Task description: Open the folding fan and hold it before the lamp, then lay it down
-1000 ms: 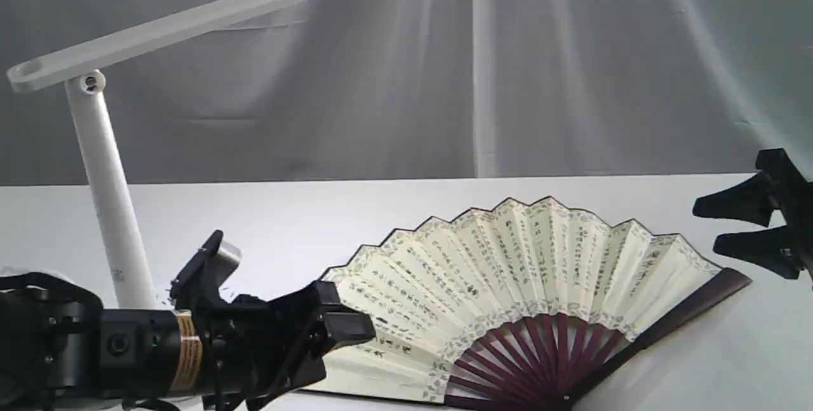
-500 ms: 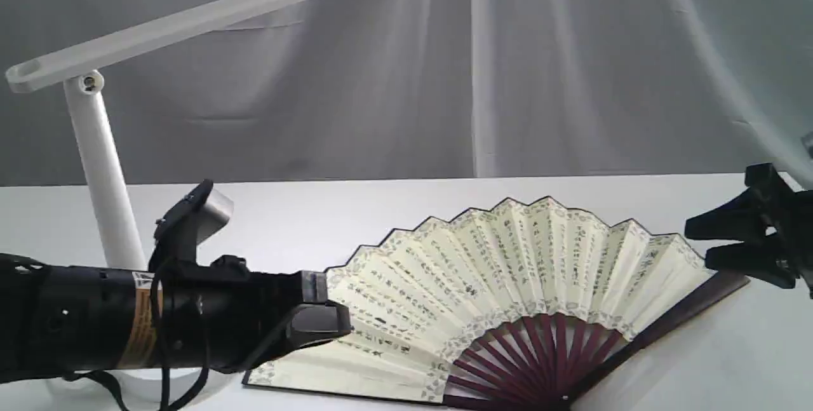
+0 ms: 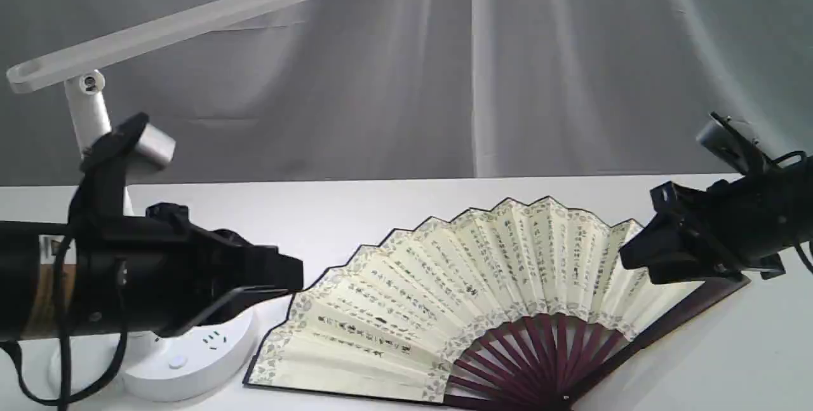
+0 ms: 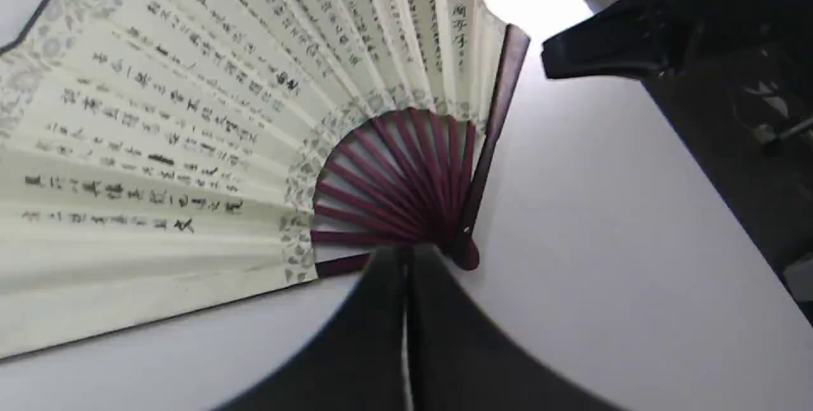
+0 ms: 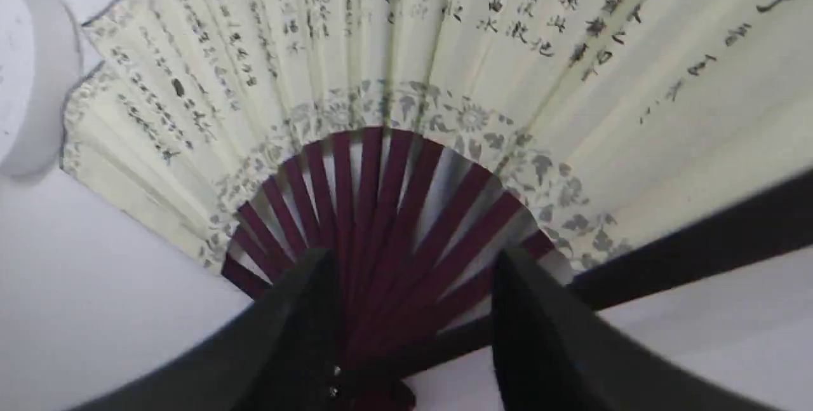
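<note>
Folding fan point(image 3: 483, 296) lies fully spread on the white surface point(image 3: 381, 208), script side up. In the exterior view its pivot sits at 6 o'clock. The pleats sweep from a left edge at about 9 o'clock of the pivot to a dark right guard at about 2 o'clock.

Lamp point(image 3: 178, 22) stands at 9 o'clock of the fan. Its bar head slants up toward 2 o'clock, and the left arm partly hides its post. The round base is just beside the fan's left corner; we cannot tell whether they touch.

Left gripper point(image 3: 289, 277) comes in from the 9 o'clock side, its tips at the fan's left border. The exterior view does not give us its height over the paper. The left wrist view settles the fingers: left gripper point(image 4: 406, 271) has them pressed together with nothing between them. In that view the fan point(image 4: 190, 112) lies flat beyond them.

Right gripper point(image 3: 635, 258) enters from 3 o'clock and overlaps the fan's right end. From outside we see only dark finger shapes and cannot read their gap. The right wrist view shows it: right gripper point(image 5: 413, 258) has its fingers well apart, with the maroon ribs in view between them. We see no clamp on the fan point(image 5: 444, 49). That view also catches the edge of the lamp point(image 5: 32, 80) base, which the left wrist view lacks.

Grey draped cloth point(image 3: 571, 68) hangs behind, seen in the exterior view only.
</note>
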